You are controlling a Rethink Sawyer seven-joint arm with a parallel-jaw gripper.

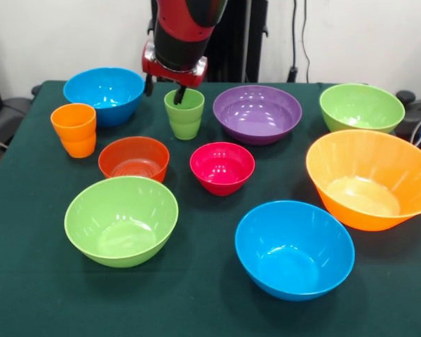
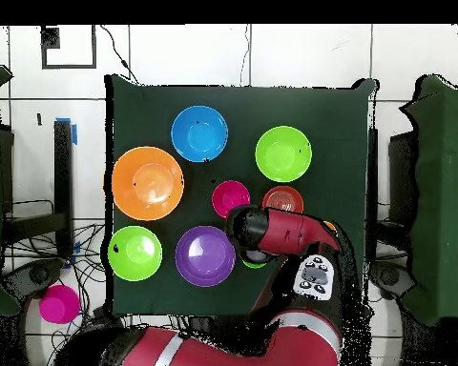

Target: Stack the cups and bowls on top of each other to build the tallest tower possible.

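At upper centre of the front view, the hand (image 1: 179, 93) dips into the green cup (image 1: 184, 114) on the table (image 1: 196, 309); whether it grips is unclear.

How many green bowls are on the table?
2. One green bowl sits at the front left in the front view, and another green bowl is at the back right. The small green cup under the robot's hand is not a bowl. None seem hidden.
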